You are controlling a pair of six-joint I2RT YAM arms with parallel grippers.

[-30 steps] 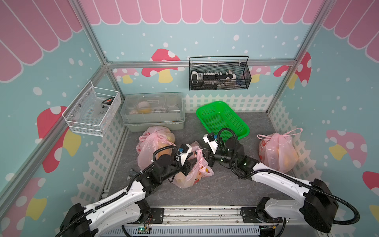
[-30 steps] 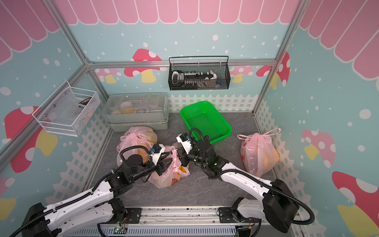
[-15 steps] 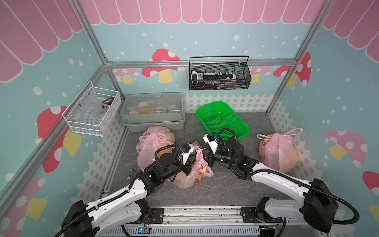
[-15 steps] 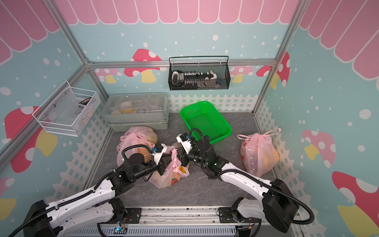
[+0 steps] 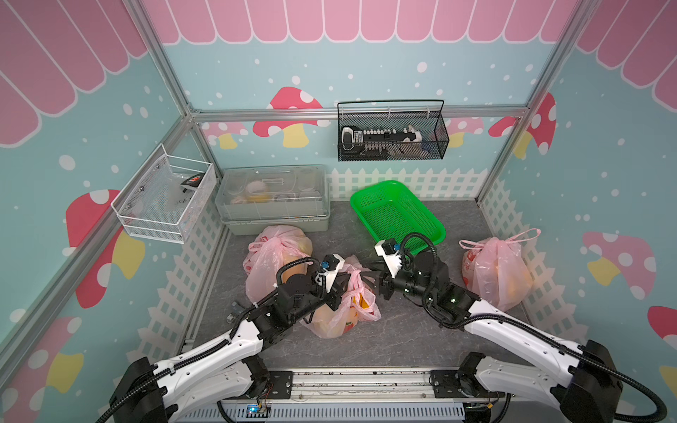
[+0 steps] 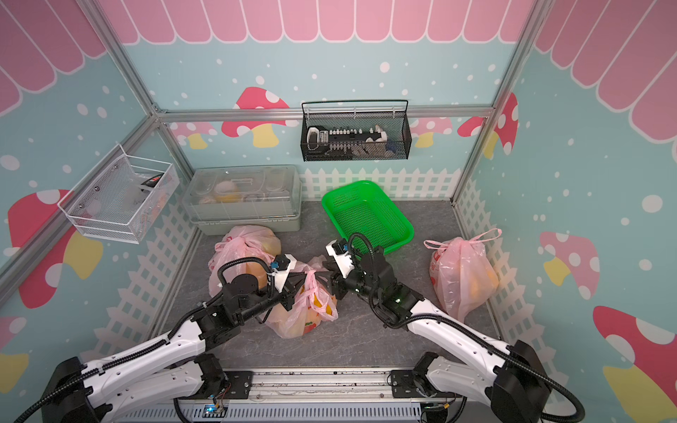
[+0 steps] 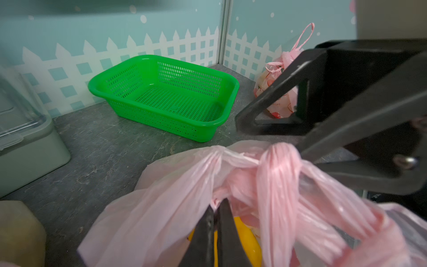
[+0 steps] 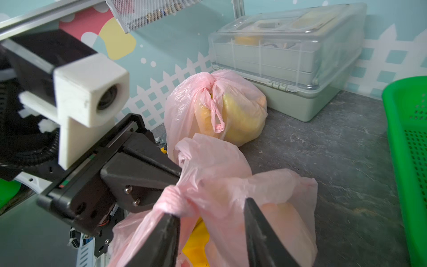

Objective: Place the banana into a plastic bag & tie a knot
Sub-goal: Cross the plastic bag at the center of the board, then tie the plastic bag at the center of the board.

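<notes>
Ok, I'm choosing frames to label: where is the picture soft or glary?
Left wrist view: green basket crisp, storage box at the edge blurred. Right wrist view: the left arm's camera housing soft, tied bag behind sharp. Both top views: even light, no glare.

Both top views overlook everything; wrist views crowd the bag point(image 7: 161, 196).

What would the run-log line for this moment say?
left tool: shut on pink plastic bag handle | right tool: open at bag top | yellow banana: inside bag

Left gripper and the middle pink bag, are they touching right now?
Touching. In the right wrist view the left gripper, jaws closed, pinches the middle pink bag by its twisted plastic.
</notes>
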